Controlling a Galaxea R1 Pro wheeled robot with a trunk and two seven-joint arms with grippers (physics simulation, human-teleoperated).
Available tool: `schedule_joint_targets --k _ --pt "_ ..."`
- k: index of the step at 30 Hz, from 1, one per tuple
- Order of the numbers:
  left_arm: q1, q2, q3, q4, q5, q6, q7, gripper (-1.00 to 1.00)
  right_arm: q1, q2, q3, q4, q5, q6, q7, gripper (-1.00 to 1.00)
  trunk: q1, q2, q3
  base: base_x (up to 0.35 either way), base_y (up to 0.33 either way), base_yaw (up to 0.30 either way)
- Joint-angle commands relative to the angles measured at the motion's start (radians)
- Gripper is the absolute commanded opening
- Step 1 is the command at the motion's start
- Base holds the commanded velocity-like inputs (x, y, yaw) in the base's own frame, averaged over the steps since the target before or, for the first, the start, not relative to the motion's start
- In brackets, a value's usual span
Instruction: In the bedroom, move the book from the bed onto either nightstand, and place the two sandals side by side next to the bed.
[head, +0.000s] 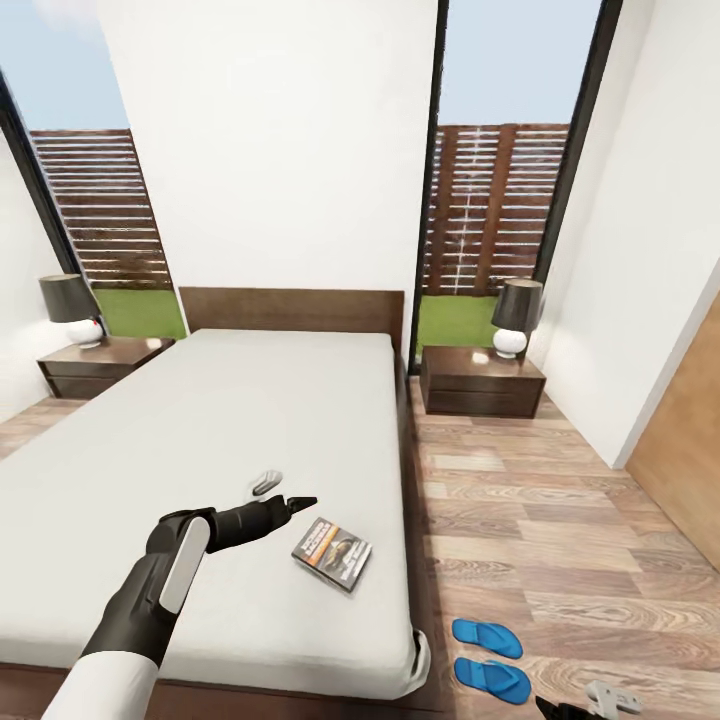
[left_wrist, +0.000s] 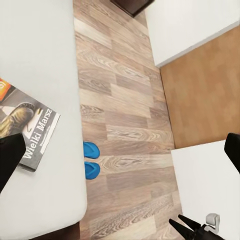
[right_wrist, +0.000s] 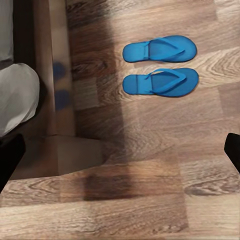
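Dark grey book is lying flat on the bed near its right edge. Left gripper is hovering just beside it, fingers wide apart, holding nothing. Blue sandals are lying side by side on the floor beside the bed; the right wrist view is showing their straps, with the right gripper fingers spread wide, empty.

book on the bed; two sandals side by side on floor right of it.

Book flat on bed; blue sandals paired beside bed.
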Motion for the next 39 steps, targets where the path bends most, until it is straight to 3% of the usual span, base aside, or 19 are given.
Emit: schedule_joint_targets --k 1,11,14,16,19,22,25,27,28,33,34,39 --pt "-0.001 -0.002 0.001 0.001 -0.001 0.006 -0.004 1.0 -0.001 0.0 0.009 0.005 -0.01 -0.007 0.008 1.0 0.0 -0.001 -0.001 0.0 0.0 0.003" --pt "-0.001 -0.004 0.0 0.001 -0.006 0.003 0.002 1.0 -0.001 0.0 0.008 0.005 -0.01 -0.008 0.008 1.0 0.0 -0.001 -0.001 0.0 0.0 0.001" --pt "-0.004 -0.017 0.0 0.0 -0.011 0.002 0.023 1.0 -0.001 0.0 0.008 0.005 -0.01 -0.008 0.008 1.0 0.0 -0.001 -0.001 0.0 0.0 0.0" --pt "-0.02 -0.034 -0.001 0.001 -0.013 0.001 0.068 1.0 -0.001 0.0 0.008 0.005 -0.01 -0.008 0.008 1.0 0.0 -0.001 -0.001 0.0 0.0 0.0" --pt "-0.121 -0.066 -0.001 0.008 -0.011 0.002 0.235 1.0 -0.001 0.0 0.008 0.005 -0.01 -0.008 0.008 1.0 0.0 -0.001 -0.001 0.0 0.0 0.0" --pt "-0.225 -0.094 -0.001 0.067 -0.008 0.002 0.351 1.0 -0.001 0.0 0.008 0.005 -0.01 -0.008 0.008 1.0 0.0 -0.001 -0.001 0.0 0.0 0.0" --pt "-0.284 -0.104 -0.001 0.199 0.011 -0.011 0.379 1.0 -0.001 0.0 0.008 0.005 -0.01 -0.008 0.008 1.0 0.0 -0.001 -0.001 0.0 0.0 0.0" --pt "-0.295 -0.106 -0.001 0.263 0.032 -0.039 0.383 1.0 -0.001 0.0 0.008 0.005 -0.01 -0.008 0.008 1.0 0.0 -0.001 -0.001 0.0 0.0 0.0" --pt "-0.304 -0.108 -0.001 0.335 0.052 -0.099 0.386 1.0 -0.001 0.0 0.008 0.005 -0.01 -0.007 0.008 1.0 0.0 -0.001 -0.001 0.0 0.0 0.0" --pt "-0.307 -0.109 -0.003 0.388 0.061 -0.143 0.387 1.0 -0.001 0.0 0.009 0.005 -0.01 -0.007 0.008 1.0 0.0 -0.001 -0.001 0.0 0.0 0.0" --pt "-0.308 -0.11 -0.018 0.426 0.059 -0.209 0.388 1.0 -0.001 0.0 0.009 0.004 -0.011 -0.007 0.008 1.0 0.0 -0.001 -0.001 0.0 0.0 0.0" --pt "-0.308 -0.108 -0.068 0.438 0.059 -0.227 0.388 1.0 -0.001 0.0 0.008 0.005 -0.011 -0.007 0.008 1.0 0.0 -0.001 -0.001 0.0 0.0 0.0"
